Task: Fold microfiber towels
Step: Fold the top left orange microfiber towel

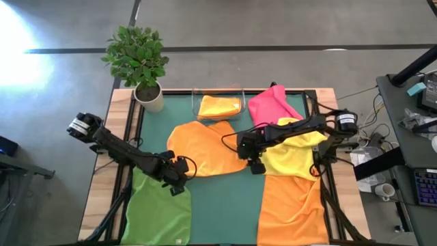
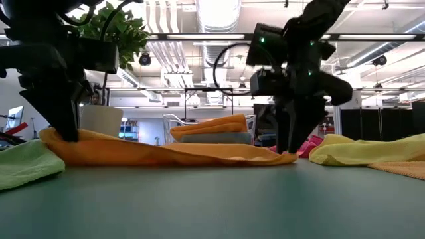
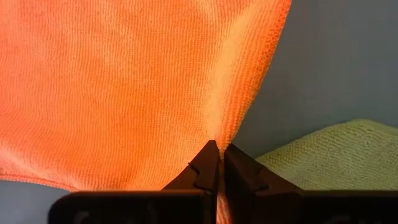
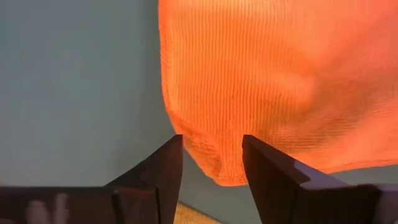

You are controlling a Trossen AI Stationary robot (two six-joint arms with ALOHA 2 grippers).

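From above, the counter is green, with towels spread over it. The orange towel being worked lies near the middle. The left claw sits at its near-left corner and the right claw at its right edge. A green towel lies just beside the left claw, a yellow towel under the right arm, a second orange towel near the front right, and a pink towel at the back. A folded orange one rests in the clear tray, next to a potted plant.

At counter height, both claws reach down to the orange towel, which lies low and rumpled between them.

The left wrist view shows the left claw pinched together on a fold of orange towel, the green towel close by.

The right wrist view shows the right claw with fingers apart, the corner of the orange towel lying between them and not gripped.

To my eye the fold wants both corners held. The right claw should close squarely on that corner, well past the hem, before either arm lifts. Then both should travel evenly so the edges meet.
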